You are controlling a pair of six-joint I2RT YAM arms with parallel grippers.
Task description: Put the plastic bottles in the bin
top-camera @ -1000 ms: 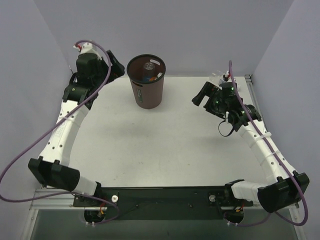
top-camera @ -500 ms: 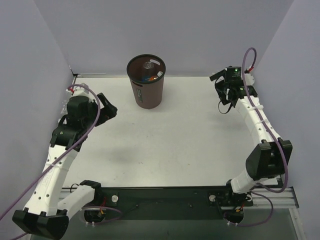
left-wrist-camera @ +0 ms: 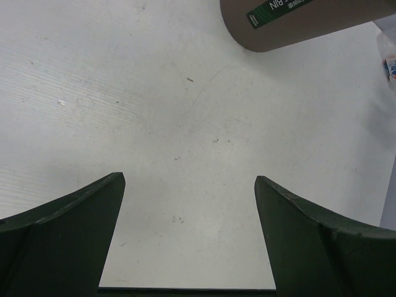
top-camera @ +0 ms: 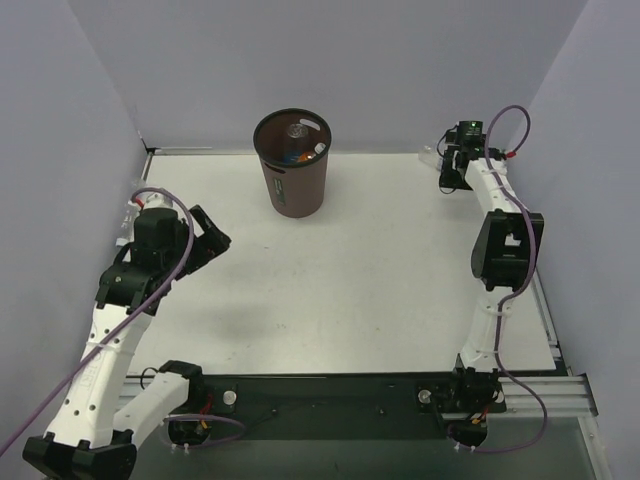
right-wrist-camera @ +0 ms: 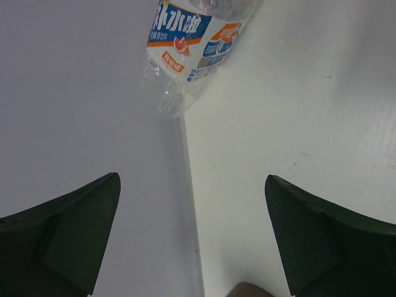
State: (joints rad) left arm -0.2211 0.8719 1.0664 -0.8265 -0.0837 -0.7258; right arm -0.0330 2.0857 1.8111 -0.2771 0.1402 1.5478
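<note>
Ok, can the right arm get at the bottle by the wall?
Probably yes. The right gripper is open and pointed at the bottle, which lies just ahead with nothing between. It rests at the edge of the table beside the wall, which may crowd one finger.

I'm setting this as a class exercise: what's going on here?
Plastic bottles are going into the bin; some already lie inside, though the count is hard to tell. One clear bottle with a blue, white and orange label lies at the far right corner of the table. The right gripper is open just short of it, not touching. The left gripper hovers open and empty over the table's left side.
</note>
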